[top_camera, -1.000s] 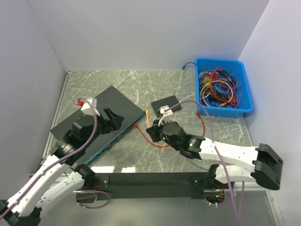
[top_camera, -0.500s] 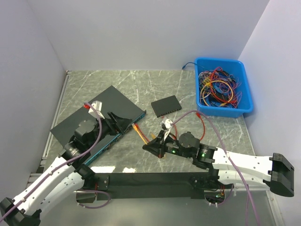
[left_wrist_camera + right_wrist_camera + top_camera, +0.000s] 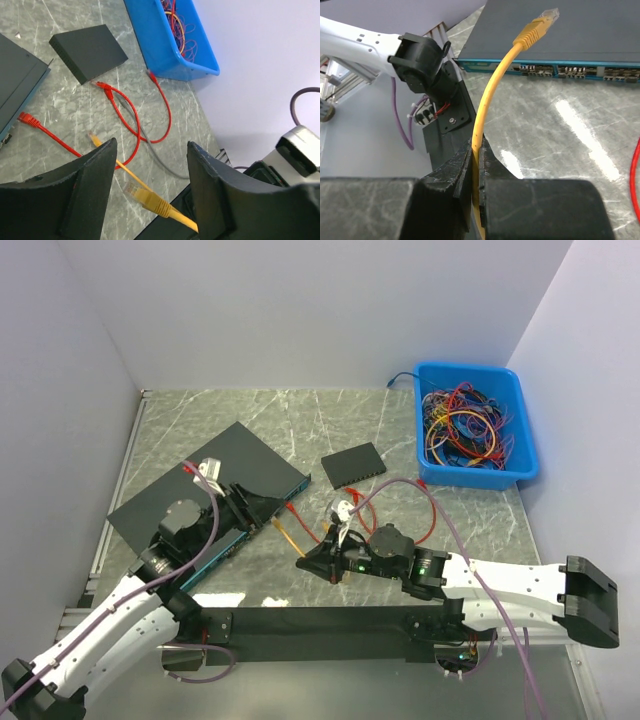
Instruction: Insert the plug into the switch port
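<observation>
My right gripper (image 3: 476, 142) is shut on a yellow cable (image 3: 487, 107) a short way behind its plug (image 3: 541, 26). The plug is held in the air, pointing at the port row (image 3: 570, 70) on the teal front of the large black switch (image 3: 200, 485). It is apart from the ports. In the top view the right gripper (image 3: 305, 562) is just right of the switch's near corner. My left gripper (image 3: 262, 508) is open and empty over the switch's front edge. In the left wrist view the held yellow plug (image 3: 142, 196) shows between its open fingers (image 3: 100, 165).
A small black switch (image 3: 353, 464) lies mid-table. A blue bin (image 3: 475, 425) of cables stands at the back right. Red cables (image 3: 127, 107) and a grey cable lie looped on the marble between the arms; a red plug (image 3: 26, 119) lies by the big switch's front. The cable's other yellow plug (image 3: 93, 137) lies on the table.
My right gripper has moved left and nearer with the yellow cable, bringing the plug in front of the large switch. My left gripper has shifted a little toward the switch's front edge.
</observation>
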{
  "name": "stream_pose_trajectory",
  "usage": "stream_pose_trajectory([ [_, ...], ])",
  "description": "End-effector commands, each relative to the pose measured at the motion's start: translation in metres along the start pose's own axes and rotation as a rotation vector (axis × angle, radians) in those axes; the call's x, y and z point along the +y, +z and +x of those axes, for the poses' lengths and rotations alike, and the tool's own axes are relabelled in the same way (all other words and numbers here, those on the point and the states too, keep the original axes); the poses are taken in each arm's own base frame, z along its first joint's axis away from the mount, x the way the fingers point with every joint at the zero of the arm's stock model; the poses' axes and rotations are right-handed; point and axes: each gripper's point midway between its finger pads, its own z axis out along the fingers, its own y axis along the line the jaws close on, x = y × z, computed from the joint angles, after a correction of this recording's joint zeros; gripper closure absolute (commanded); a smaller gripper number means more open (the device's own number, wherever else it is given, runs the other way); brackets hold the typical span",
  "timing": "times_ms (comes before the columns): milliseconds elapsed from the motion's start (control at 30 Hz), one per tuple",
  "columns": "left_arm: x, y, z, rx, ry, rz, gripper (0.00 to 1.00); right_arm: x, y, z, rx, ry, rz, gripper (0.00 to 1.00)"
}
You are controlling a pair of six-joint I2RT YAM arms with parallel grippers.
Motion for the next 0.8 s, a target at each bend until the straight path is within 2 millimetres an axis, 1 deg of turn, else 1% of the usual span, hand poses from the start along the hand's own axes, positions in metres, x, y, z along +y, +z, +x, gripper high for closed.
stream_pose_trajectory([
  [0, -0.01, 0.001, -0.001, 0.005, -0.006, 0.048, 0.37, 0.012, 0.004, -0.037, -0.102, -0.051, -0.013, 1.0],
  [200, -0.006, -0.002, 0.004, 0.012, -0.012, 0.04, 0.39, 0.01, 0.004, -0.047, -0.14, -0.058, 0.013, 1.0],
  [267, -0.006, -0.002, 0.004, 0.014, -0.014, 0.043, 0.39, 0.008, 0.005, -0.048, -0.149, -0.056, 0.024, 1.0],
  [367, -0.008, -0.004, 0.006, 0.02, -0.015, 0.059, 0.43, 0.005, 0.007, -0.048, -0.151, -0.056, 0.033, 1.0],
  [467, -0.009, -0.004, 0.007, 0.026, -0.02, 0.066, 0.52, 0.002, 0.012, -0.045, -0.141, -0.056, 0.044, 1.0],
  [500, -0.01, -0.003, 0.008, 0.028, -0.022, 0.069, 0.58, 0.002, 0.014, -0.044, -0.141, -0.053, 0.044, 1.0],
  [567, -0.011, -0.004, 0.008, 0.028, -0.021, 0.078, 0.63, 0.001, 0.016, -0.043, -0.141, -0.052, 0.044, 1.0],
  [600, -0.011, -0.003, 0.008, 0.03, -0.023, 0.077, 0.7, 0.002, 0.017, -0.044, -0.147, -0.049, 0.041, 1.0],
  [667, -0.013, -0.003, 0.007, 0.029, -0.022, 0.084, 0.77, 0.0, 0.02, -0.043, -0.143, -0.05, 0.048, 1.0],
  [700, -0.012, -0.003, 0.007, 0.029, -0.022, 0.082, 0.84, -0.001, 0.021, -0.043, -0.141, -0.049, 0.054, 1.0],
  [767, -0.011, -0.003, 0.008, 0.03, -0.022, 0.077, 0.89, -0.006, 0.022, -0.044, -0.149, -0.046, 0.08, 1.0],
])
